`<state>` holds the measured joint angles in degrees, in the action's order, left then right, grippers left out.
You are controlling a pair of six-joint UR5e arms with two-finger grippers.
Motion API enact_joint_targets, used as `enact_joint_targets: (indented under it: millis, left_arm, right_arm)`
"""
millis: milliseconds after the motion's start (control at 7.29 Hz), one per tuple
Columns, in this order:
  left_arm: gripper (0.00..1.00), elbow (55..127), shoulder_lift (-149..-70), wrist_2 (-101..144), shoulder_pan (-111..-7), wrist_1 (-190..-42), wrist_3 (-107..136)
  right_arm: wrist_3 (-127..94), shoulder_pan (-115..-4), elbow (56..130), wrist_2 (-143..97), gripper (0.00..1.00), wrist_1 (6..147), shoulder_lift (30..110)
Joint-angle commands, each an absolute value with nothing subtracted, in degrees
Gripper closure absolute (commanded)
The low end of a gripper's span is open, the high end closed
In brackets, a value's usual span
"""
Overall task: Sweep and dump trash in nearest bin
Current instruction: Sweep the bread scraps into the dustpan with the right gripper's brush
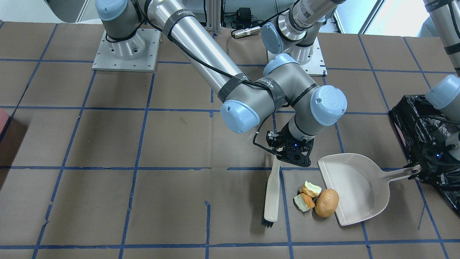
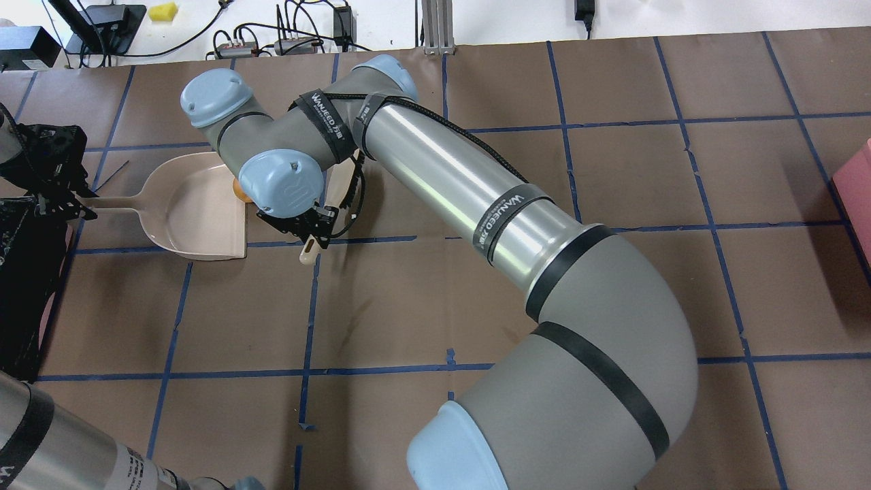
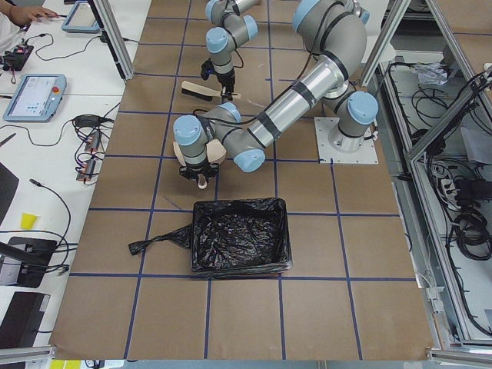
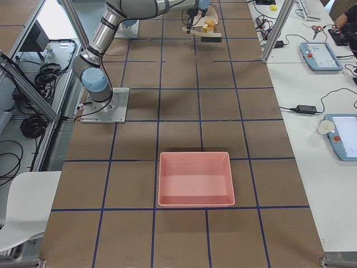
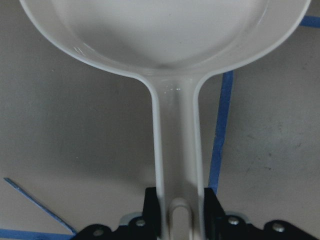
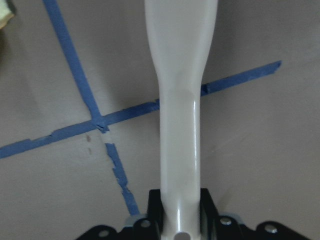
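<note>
The trash is a brown potato-like lump [image 1: 327, 202] with two orange and pale-yellow chunks [image 1: 308, 195] beside it, lying on the table at the open lip of a beige dustpan [image 1: 354, 189]. The lump touches the lip. My left gripper [image 1: 417, 171] is shut on the dustpan handle [image 5: 177, 150], next to the black-bagged bin [image 1: 424, 144] [image 3: 240, 236]. My right gripper [image 1: 278, 158] is shut on the handle [image 6: 180, 125] of a beige brush [image 1: 272, 194]. The brush is held up over the table on the far side of the trash from the pan, a short gap away.
My right arm [image 2: 463, 184] reaches across the table's middle to the left side. An unlined pink tray [image 4: 195, 178] sits at the table's right end. Blue tape lines [image 1: 143, 168] grid the brown tabletop. Desks with tablets [image 3: 34, 96] flank the table.
</note>
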<state>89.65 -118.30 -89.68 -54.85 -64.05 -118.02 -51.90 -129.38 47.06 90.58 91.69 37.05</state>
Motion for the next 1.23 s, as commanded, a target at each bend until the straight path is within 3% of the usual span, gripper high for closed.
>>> enact_joint_targets:
  millis: [0, 1097]
  left_arm:
    - [0.98, 89.7, -118.3, -89.6, -54.8, -64.0, -117.9]
    - [0.98, 90.5, -117.7, -90.1, -55.0, -64.2, -117.2]
  right_arm:
    - [-48.0, -129.5, 41.4, 91.1, 0.99, 92.3, 32.6]
    - [-23.2, -133.9, 39.1, 84.6, 0.97, 103.7, 30.5]
